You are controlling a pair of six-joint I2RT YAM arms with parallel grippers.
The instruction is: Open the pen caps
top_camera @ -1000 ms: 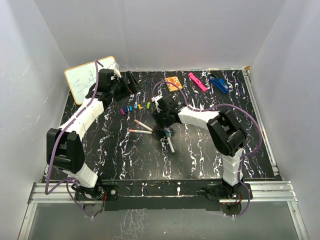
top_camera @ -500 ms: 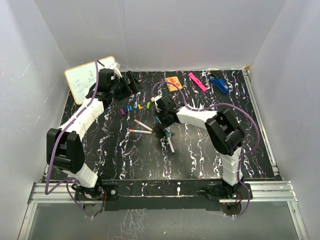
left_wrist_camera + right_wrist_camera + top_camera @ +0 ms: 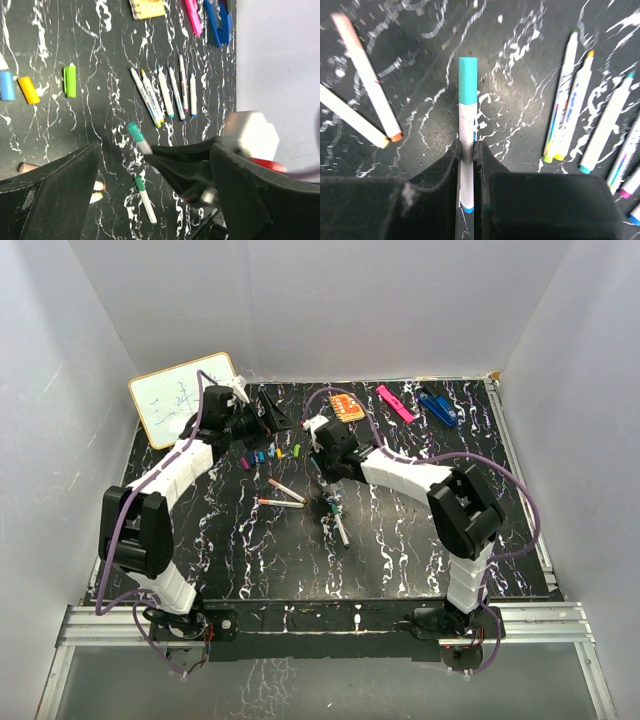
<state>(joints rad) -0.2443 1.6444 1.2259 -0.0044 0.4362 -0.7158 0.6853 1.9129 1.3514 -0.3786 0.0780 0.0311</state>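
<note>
The right jaws pinch the pale barrel of a marker pen (image 3: pixel 466 125), its teal cap (image 3: pixel 468 79) on and pointing away over the marbled desk (image 3: pixel 520 60). The left jaws stand spread wide near it. A blue cap (image 3: pixel 6 85), a yellow cap (image 3: pixel 28 90) and a green cap (image 3: pixel 70 81) lie loose on the desk.

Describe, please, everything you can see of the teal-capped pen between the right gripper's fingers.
The teal-capped pen is a thin marker with a pale, plastic-looking barrel bearing small blue print and a blue tail end. Its teal cap is on. The right gripper is shut on the barrel below the cap, its fingers pressing both sides; the cap points away from the wrist. Whether it touches the table is unclear.
</note>
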